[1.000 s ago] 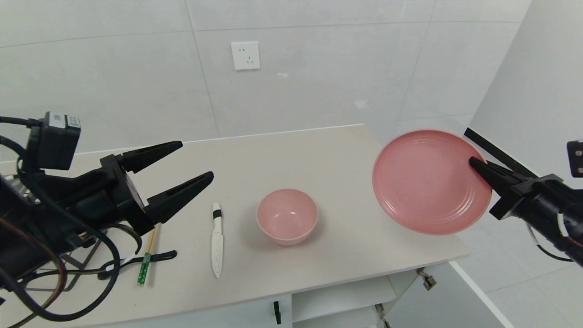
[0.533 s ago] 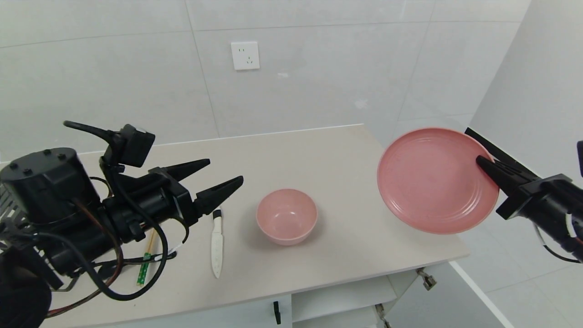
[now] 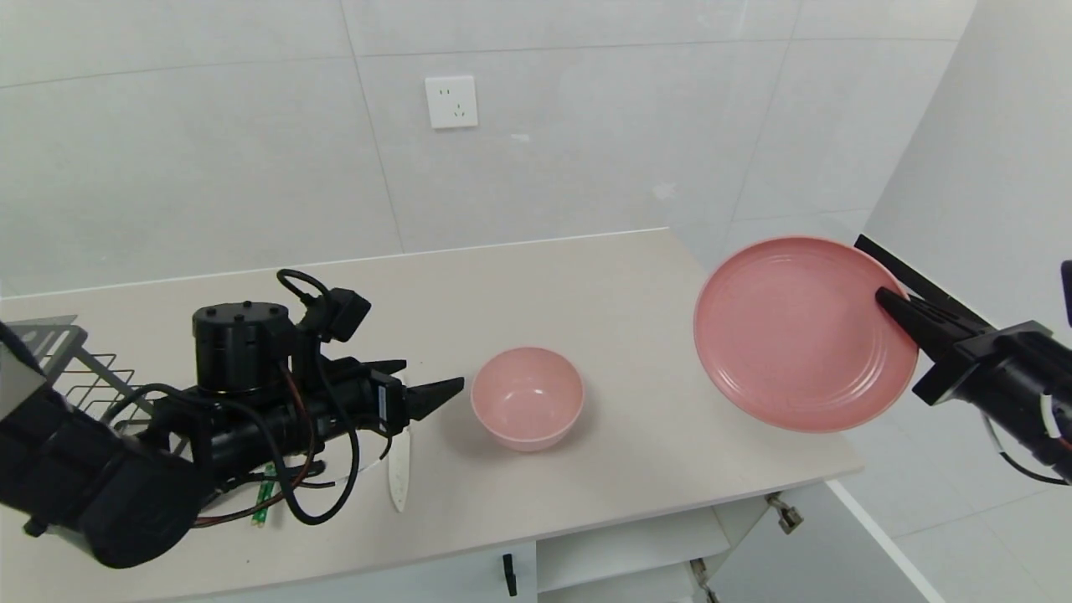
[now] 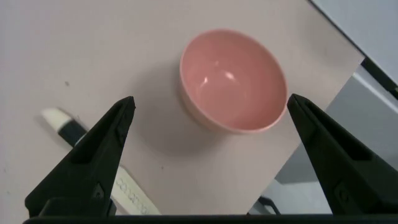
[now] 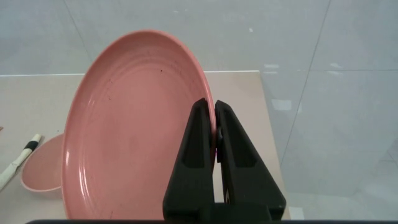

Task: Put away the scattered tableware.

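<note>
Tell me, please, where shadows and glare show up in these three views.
Head view: the pink bowl casts a soft shadow on the counter, towards the robot's left. Left wrist view: two small bright glints inside the bowl, diffuse shadow beside it. Right wrist view: the pink plate is evenly lit, without hard glare.

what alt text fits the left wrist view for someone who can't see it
The left gripper, open, frames a pink bowl that stands upright and empty on a beige counter. A white knife lies on the counter near one finger.
</note>
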Tool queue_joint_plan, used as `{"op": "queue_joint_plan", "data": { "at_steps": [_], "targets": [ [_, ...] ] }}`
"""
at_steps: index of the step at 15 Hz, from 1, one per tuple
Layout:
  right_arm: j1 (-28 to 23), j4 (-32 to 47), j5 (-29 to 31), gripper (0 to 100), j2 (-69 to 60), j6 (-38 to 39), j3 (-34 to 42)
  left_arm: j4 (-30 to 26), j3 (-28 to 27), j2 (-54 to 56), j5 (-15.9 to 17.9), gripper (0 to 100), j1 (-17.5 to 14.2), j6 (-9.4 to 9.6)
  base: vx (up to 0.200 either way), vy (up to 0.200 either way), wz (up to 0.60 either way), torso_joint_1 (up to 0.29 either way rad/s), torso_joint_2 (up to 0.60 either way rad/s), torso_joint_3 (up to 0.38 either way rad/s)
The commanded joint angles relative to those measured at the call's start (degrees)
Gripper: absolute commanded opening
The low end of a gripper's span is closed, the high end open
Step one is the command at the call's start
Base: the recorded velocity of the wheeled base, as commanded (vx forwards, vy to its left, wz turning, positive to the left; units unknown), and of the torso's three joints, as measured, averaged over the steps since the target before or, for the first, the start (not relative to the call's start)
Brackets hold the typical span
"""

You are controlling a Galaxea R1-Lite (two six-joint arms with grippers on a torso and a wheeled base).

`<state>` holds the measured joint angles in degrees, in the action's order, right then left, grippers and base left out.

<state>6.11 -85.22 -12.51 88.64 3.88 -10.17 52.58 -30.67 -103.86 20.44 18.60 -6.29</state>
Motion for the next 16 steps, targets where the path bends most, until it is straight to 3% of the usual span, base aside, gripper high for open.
{"op": "queue_joint_plan", "data": {
  "at_steps": [1, 4, 8, 13, 16],
  "targets": [
    [0.0, 0.0, -0.1, 0, 0.0, 0.0, 0.3, -0.5, -1.7, -3.8, 0.0, 100, -0.1, -0.04, 0.0, 0.0, 0.0, 0.0, 0.0, 0.0],
    [0.0, 0.0, -0.1, 0, 0.0, 0.0, 0.3, 0.2, -1.8, -7.4, -1.1, 100, 0.1, -0.39, 0.0, 0.0, 0.0, 0.0, 0.0, 0.0],
    [0.0, 0.0, -0.1, 0, -0.5, 0.0, 1.9, 0.2, -8.1, -12.6, -2.7, 100, 3.5, -1.44, 0.0, 0.0, 0.0, 0.0, 0.0, 0.0],
    [0.0, -0.1, 0.0, 0, -0.7, 0.0, 1.9, -0.5, -12.2, -18.0, -3.7, 100, 3.8, -2.06, 0.0, 0.0, 0.0, 0.0, 0.0, 0.0],
    [0.0, -0.1, 0.0, 0, -0.7, 0.0, 1.8, -1.0, -15.6, -20.2, -5.3, 100, 4.0, -4.08, 0.0, 0.0, 0.0, 0.0, 0.0, 0.0]
  ]
}}
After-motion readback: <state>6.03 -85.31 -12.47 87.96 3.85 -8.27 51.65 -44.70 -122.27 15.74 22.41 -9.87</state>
